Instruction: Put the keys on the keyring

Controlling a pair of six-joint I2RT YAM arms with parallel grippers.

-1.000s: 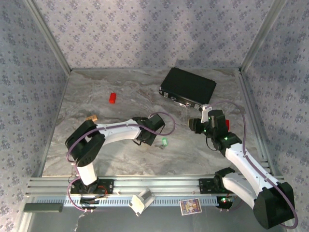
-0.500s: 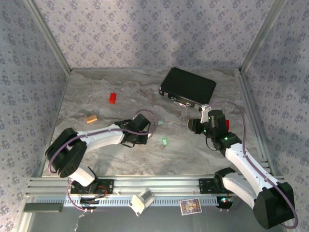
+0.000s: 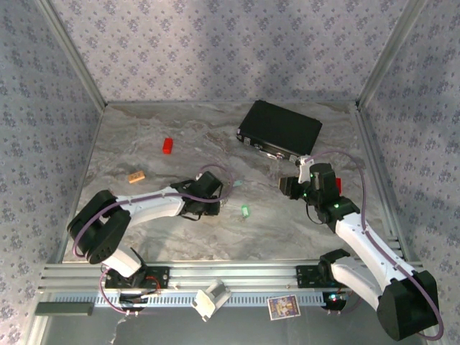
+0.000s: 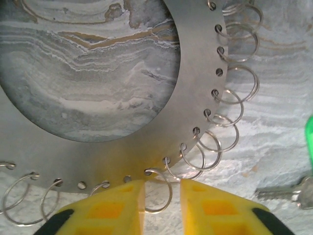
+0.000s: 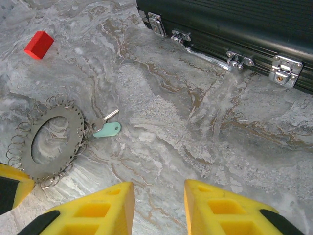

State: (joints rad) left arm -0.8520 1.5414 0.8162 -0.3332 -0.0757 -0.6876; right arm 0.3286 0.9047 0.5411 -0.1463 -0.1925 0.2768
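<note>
The keyring point(image 4: 195, 98) is a flat silvery disc with a large hole, and its rim holes carry many small split rings. It lies on the marble table. My left gripper point(image 4: 162, 188) sits low at its edge with its yellow fingers a little apart. One small split ring point(image 4: 168, 188) lies in the gap, unpinched. A key point(image 5: 106, 129) with a mint-green head rests against the keyring point(image 5: 73, 128). A second key point(image 3: 245, 211) lies apart on the table. My right gripper point(image 5: 159, 196) hovers open with nothing in it, right of the keyring.
A black case point(image 3: 280, 129) lies at the back right. A red block point(image 3: 167, 145) and an orange-tan block point(image 3: 136, 176) sit at the left. Metal frame rails line the sides and the near edge.
The left arm's elbow swung out to the left and its gripper slid slightly left along the keyring. Its fingers have parted. The right arm has not moved.
</note>
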